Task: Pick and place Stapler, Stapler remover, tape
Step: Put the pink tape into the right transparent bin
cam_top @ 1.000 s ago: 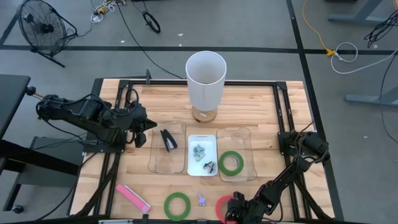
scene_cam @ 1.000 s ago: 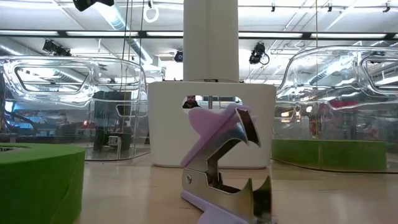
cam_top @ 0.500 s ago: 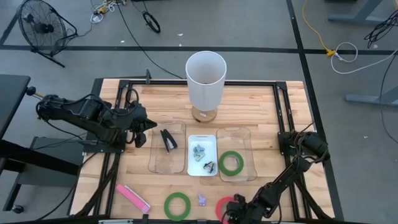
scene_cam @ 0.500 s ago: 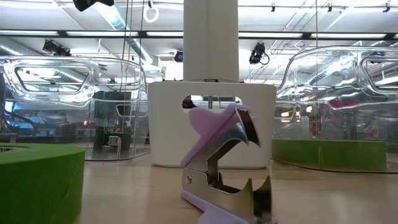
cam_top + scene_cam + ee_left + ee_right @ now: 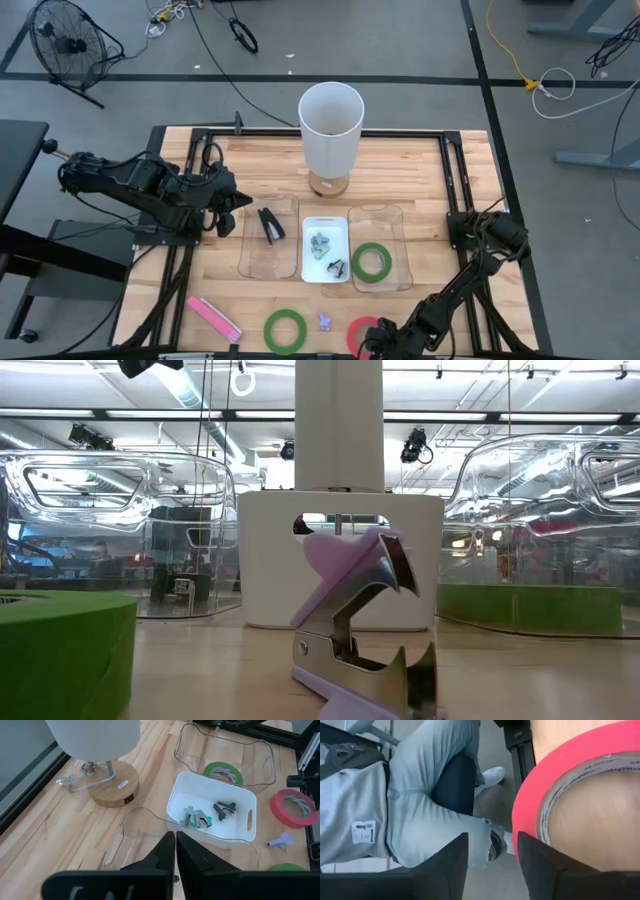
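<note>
A red tape ring (image 5: 362,327) lies flat at the table's near edge. My right gripper (image 5: 377,345) stands open at its near side. In the right wrist view the red tape (image 5: 535,790) lies beside one finger (image 5: 545,865), not in the gap. A green tape ring (image 5: 285,330), a purple stapler remover (image 5: 325,321) and a pink stapler (image 5: 212,318) lie on the wood nearby. A black stapler (image 5: 270,225) lies in the left clear tray, and another green tape ring (image 5: 370,262) in the right clear tray. My left gripper (image 5: 175,852) hangs shut above the left clear tray. My right gripper: one finger overlaps the red tape's outer rim (image 5: 522,820) in the wrist view, but I cannot tell whether it touches. The ring lies flat on the table, outside the gap between the fingers.
A white tray (image 5: 325,268) holding stapler removers sits between the two clear trays. A tall white lamp on a wooden base (image 5: 330,130) stands at the far middle. A seated person's legs (image 5: 430,805) are just beyond the table's near edge.
My right gripper has drawn back a little toward the table's near edge and up, and more of the red ring shows beside it. The tape has stayed flat on the table.
</note>
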You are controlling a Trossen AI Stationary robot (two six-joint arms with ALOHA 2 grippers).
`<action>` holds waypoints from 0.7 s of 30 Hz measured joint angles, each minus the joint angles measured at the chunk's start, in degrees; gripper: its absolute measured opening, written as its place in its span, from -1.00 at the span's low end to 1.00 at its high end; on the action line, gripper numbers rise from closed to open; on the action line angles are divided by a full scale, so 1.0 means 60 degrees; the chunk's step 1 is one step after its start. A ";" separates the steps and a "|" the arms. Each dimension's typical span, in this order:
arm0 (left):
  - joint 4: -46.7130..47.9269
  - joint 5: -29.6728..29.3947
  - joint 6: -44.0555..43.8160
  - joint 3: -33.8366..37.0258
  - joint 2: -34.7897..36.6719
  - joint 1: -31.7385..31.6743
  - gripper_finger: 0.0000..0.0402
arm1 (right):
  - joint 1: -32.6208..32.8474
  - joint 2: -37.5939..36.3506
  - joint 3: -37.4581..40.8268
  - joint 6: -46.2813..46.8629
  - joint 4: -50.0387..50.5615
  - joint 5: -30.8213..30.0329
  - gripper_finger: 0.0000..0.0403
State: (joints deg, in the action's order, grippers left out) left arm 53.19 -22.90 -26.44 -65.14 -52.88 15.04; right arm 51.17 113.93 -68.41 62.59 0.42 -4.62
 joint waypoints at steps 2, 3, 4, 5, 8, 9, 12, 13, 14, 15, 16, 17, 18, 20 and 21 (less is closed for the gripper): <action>0.0005 -0.0001 0.0000 0.0000 0.0000 -0.0001 -0.91 | -0.0041 0.0000 -0.0150 -0.0018 0.0275 0.0254 -0.14; 0.0009 -0.0004 0.0000 0.0000 0.0000 -0.0003 -0.91 | -0.0084 0.0000 -0.0306 -0.0049 0.0547 0.0400 -0.14; 0.0013 -0.0004 0.0000 0.0000 0.0000 -0.0001 -0.91 | -0.0120 0.0000 -0.0500 -0.0099 0.0861 0.0515 -0.15; 0.0015 -0.0005 0.0000 0.0000 0.0000 0.0001 -0.91 | -0.0146 0.0000 -0.0736 -0.0141 0.1258 0.0568 -0.16; 0.0015 -0.0007 0.0000 0.0000 0.0000 0.0000 -0.91 | -0.0192 0.0046 -0.1528 -0.0429 0.2318 0.0615 -0.21; 0.0015 -0.0007 0.0000 0.0000 0.0000 0.0001 -0.91 | -0.0192 0.0051 -0.1823 -0.0536 0.2675 0.0609 -0.22; 0.0018 -0.0007 0.0000 0.0000 0.0000 -0.0002 -0.91 | -0.0192 0.0047 -0.2592 -0.0743 0.3895 0.0430 -0.28; 0.0025 -0.0007 0.0000 0.0000 0.0000 0.0000 -0.91 | -0.0192 0.0047 -0.2767 -0.0771 0.4337 0.0356 -0.30; 0.0038 -0.0008 0.0000 0.0000 0.0000 0.0001 -0.91 | -0.0192 0.0047 -0.2923 -0.0767 0.4769 0.0319 -0.31; 0.0061 -0.0011 0.0000 0.0000 0.0000 0.0001 -0.91 | -0.0212 0.0047 -0.3020 -0.0735 0.5033 0.0318 -0.33; 0.0078 -0.0007 0.0000 0.0000 0.0000 -0.0003 -0.91 | -0.0235 0.0047 -0.3063 -0.0708 0.5101 0.0335 -0.34; 0.0079 -0.0011 0.0000 0.0000 0.0000 -0.0001 -0.91 | -0.0253 0.0047 -0.3080 -0.0679 0.5089 0.0428 -0.34; 0.0082 -0.0010 -0.0001 0.0000 0.0000 -0.0003 -0.91 | -0.0271 0.0047 -0.3080 -0.0664 0.5059 0.0578 -0.35; 0.0119 -0.0011 -0.0017 0.0000 0.0000 0.0001 -0.91 | -0.0298 0.0047 -0.3080 -0.0574 0.5073 0.0766 -0.35; 0.0144 -0.0007 -0.0039 0.0000 0.0000 -0.0003 -0.91 | -0.0301 0.0047 -0.3080 -0.0545 0.5087 0.0761 -0.35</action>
State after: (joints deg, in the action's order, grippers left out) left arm 54.05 -22.94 -26.67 -65.14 -52.88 15.03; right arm 49.36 114.21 -86.89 59.32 30.94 -0.05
